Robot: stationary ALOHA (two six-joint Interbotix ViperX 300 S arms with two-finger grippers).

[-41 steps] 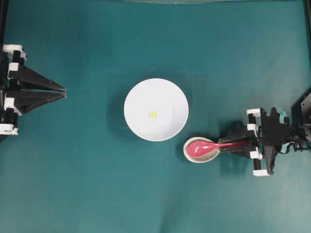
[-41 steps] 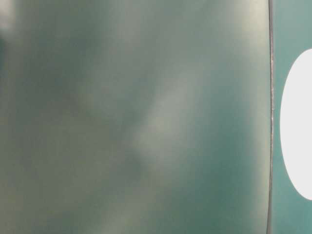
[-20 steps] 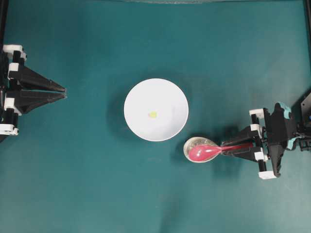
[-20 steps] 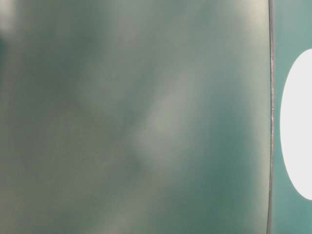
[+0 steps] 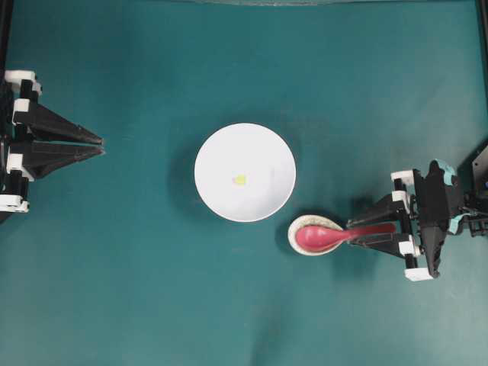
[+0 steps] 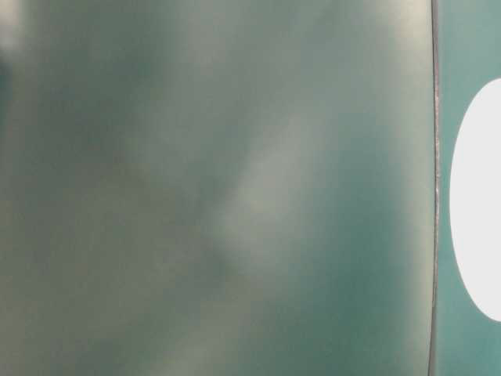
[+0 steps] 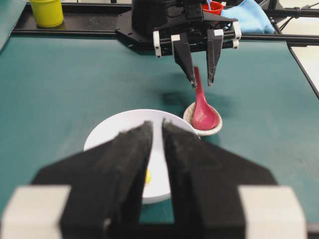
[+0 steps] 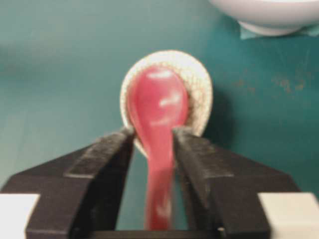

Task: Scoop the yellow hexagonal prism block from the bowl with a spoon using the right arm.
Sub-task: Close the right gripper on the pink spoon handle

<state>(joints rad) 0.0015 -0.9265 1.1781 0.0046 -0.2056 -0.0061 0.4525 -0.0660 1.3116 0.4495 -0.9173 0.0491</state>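
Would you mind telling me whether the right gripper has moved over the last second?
Yes. The right gripper has risen a little, while the bowl stayed put.

Glossy pink spoon [image 8: 158, 112], speckled dish [image 8: 198, 79]

No text, label, brand, number or sign can be read on anything in any of the views.
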